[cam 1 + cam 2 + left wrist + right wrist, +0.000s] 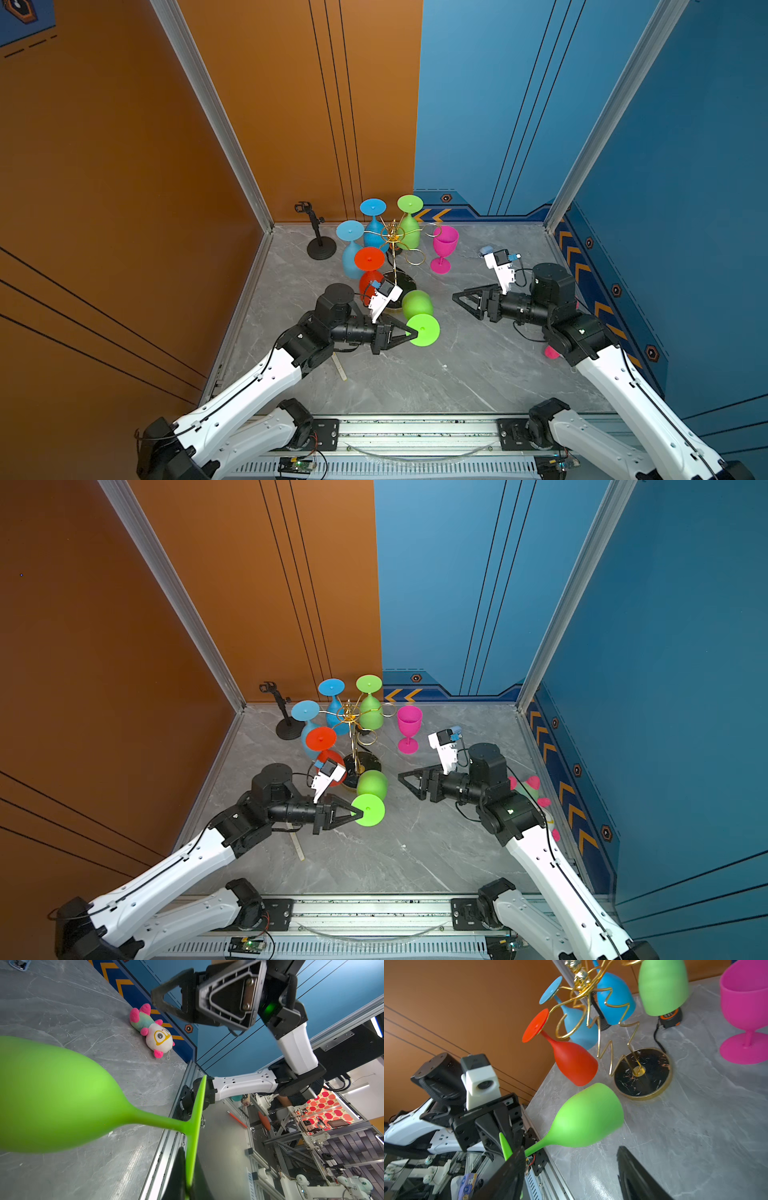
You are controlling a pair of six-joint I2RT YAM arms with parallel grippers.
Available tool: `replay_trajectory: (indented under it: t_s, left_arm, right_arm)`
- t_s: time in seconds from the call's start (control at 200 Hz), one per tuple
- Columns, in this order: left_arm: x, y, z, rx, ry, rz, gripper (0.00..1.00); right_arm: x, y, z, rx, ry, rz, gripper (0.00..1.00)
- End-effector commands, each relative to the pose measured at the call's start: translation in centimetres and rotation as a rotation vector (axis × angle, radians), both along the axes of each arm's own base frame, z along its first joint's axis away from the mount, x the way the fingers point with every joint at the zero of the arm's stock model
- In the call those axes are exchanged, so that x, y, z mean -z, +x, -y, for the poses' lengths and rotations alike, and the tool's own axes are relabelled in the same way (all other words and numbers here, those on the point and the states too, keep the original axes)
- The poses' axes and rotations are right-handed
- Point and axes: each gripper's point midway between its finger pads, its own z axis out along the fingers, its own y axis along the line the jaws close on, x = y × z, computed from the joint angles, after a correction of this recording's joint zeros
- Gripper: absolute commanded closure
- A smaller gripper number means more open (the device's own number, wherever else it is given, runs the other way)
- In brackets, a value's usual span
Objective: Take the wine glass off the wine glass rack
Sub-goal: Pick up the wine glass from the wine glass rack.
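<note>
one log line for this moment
left gripper: shut on green wine glass foot | right gripper: open, empty | wine glass rack: four glasses hanging

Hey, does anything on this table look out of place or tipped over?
One green wine glass is held nearly sideways, its foot's rim pinched in the shut left gripper, bowl pointing toward the wine glass rack. A plush toy also lies by the blue wall, unrelated to the glassware.

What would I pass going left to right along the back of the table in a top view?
Black stand → wine glass rack → pink glass, standing upright.
</note>
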Motion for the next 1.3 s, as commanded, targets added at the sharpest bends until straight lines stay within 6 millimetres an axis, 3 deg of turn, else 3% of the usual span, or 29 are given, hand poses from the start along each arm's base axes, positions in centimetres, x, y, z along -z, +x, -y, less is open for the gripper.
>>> replay_trajectory:
  t_s: [0.0, 0.17, 0.36, 0.626, 0.861, 1.031, 1.291]
  left_arm:
    - [1.2, -0.3, -0.2, 0.010, 0.122, 0.113, 1.00]
    - [2.7, -0.8, 0.0, 0.035, 0.226, 0.231, 1.00]
    - [4.4, -0.5, -0.4, 0.033, 0.361, 0.388, 1.00]
    - [5.7, -0.9, -0.9, 0.086, 0.488, 0.598, 1.00]
    - [6.8, -0.4, -1.6, 0.110, 0.631, 0.844, 1.00]
    - [8.1, 0.2, -2.2, 0.165, 0.755, 1.017, 1.00]
    - [9.6, 1.2, -2.2, 0.203, 0.912, 1.316, 1.00]
  right_arm:
    - [1.5, 1.4, 1.8, 0.094, -0.004, -0.101, 0.29]
    - [4.3, 3.1, 3.8, 0.187, -0.060, -0.206, 0.26]
    - [5.7, 3.8, 5.0, 0.232, -0.119, -0.260, 0.22]
    - [6.7, 4.5, 5.6, 0.250, -0.175, -0.315, 0.21]
    - [5.9, 4.1, 6.3, 0.261, -0.281, -0.303, 0.20]
    - [5.0, 3.7, 5.8, 0.236, -0.307, -0.289, 0.20]
    - [4.7, 2.9, 2.8, 0.113, -0.328, -0.284, 0.21]
